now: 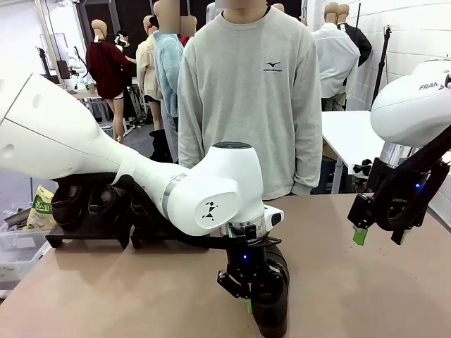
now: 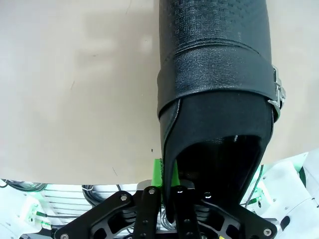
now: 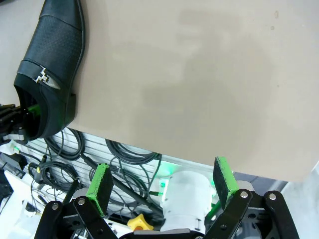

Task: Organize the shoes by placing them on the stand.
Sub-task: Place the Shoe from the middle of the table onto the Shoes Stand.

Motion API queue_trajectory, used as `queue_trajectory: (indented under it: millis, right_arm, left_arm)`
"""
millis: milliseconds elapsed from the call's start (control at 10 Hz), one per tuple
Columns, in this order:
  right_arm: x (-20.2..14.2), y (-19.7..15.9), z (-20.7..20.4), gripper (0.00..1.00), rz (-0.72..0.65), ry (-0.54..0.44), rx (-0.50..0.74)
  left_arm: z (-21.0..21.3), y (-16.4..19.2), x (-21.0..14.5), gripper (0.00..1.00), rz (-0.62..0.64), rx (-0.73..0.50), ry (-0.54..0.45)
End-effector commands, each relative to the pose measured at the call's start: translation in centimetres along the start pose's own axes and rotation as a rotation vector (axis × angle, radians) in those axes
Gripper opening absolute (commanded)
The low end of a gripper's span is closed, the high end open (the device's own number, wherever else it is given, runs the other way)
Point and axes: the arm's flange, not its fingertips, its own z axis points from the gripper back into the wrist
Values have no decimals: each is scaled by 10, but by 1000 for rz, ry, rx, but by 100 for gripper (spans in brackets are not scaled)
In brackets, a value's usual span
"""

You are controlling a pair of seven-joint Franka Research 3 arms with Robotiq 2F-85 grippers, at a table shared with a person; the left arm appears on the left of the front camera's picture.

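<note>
Black shoe (image 1: 273, 299) lies near the table's (image 1: 141, 296) front edge, toe pointing away from the left gripper (image 2: 167, 191) clamped on its heel collar, while the right gripper (image 3: 162, 186) hangs open, stand (image 1: 84, 236) behind the arm.

Lower centre of the front view: black glossy leather dress shoe (image 1: 273, 303) on the beige flat table (image 1: 106, 296), left gripper (image 1: 248, 292) at its heel. Mid-left, behind: matte black low stand (image 1: 84, 236) bearing more shoes (image 1: 88, 204). Right edge: right gripper (image 1: 380, 236) above the table.
</note>
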Motion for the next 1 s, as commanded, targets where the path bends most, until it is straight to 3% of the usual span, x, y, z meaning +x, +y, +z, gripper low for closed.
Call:
queue_trajectory:
  millis: [0,400,900]
  right_arm:
    - [-1,-2,2,100,7,9,-15]
    - [-1,-2,2,100,7,9,-15]
    - [-1,-2,2,100,7,9,-15]
  left_arm:
    - [13,0,-4,0,-30,-26,3]
    - [112,35,-13,0,-55,-79,-240]
    - [157,140,52,0,-13,32,-404]
